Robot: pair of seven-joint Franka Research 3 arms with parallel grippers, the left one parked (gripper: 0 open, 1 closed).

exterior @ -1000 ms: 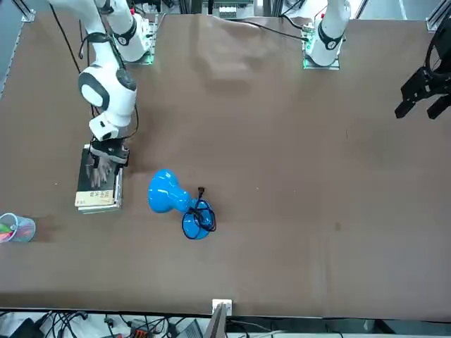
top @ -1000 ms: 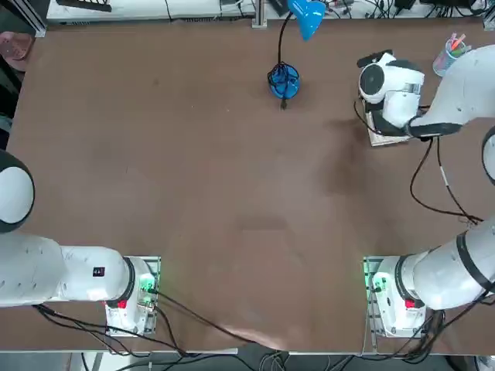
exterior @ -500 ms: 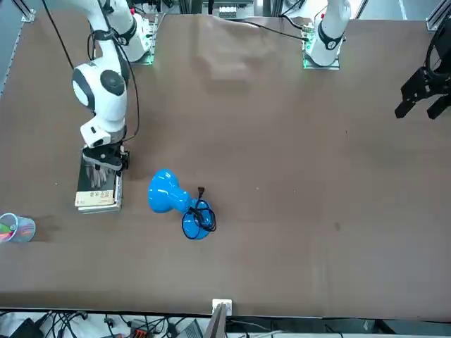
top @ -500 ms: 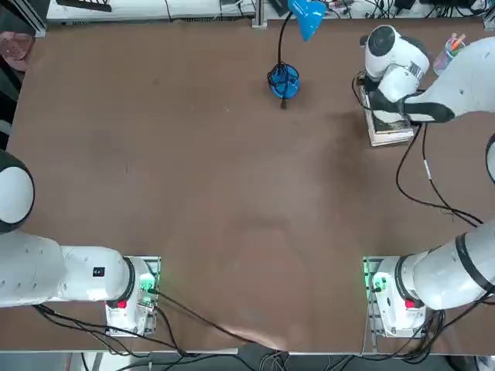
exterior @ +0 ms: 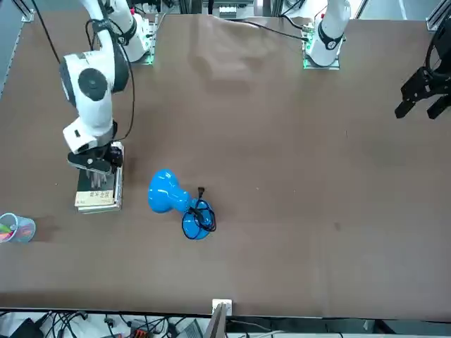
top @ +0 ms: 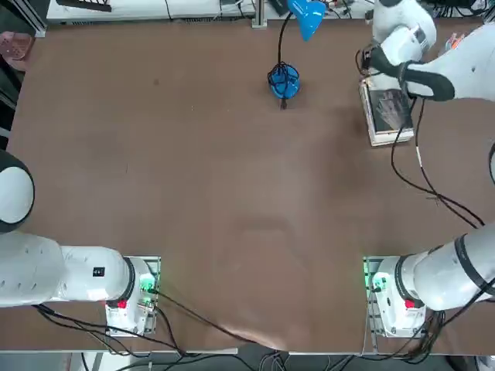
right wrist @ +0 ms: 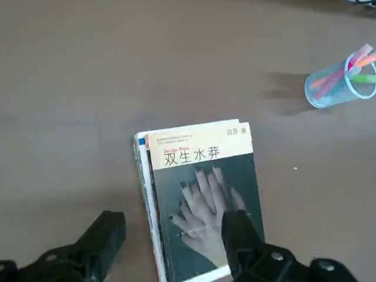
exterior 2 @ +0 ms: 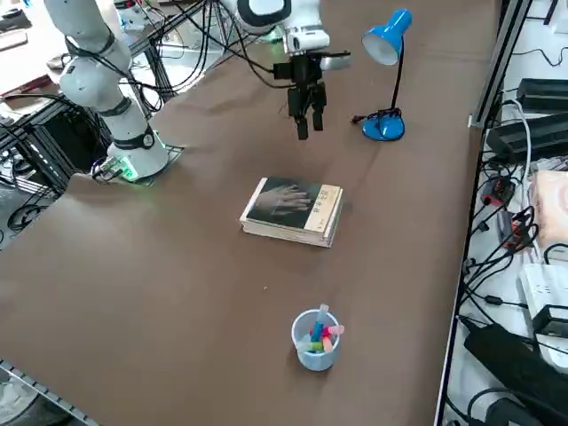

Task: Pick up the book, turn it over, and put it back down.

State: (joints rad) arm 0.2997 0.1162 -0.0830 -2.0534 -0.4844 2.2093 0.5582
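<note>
My right jaws (right wrist: 175,222) are wide apart and hold nothing, up above the bench (exterior 2: 160,293). The arm has just swung aside, so the top view shows more of the book (right wrist: 205,200). It lies flat on the bench, in the same spot, with the dark hand picture up. I guess I'm backing off, but I can't tell if it has been turned over. Farther out, the cup of pens (right wrist: 329,88) stands apart from it.
</note>
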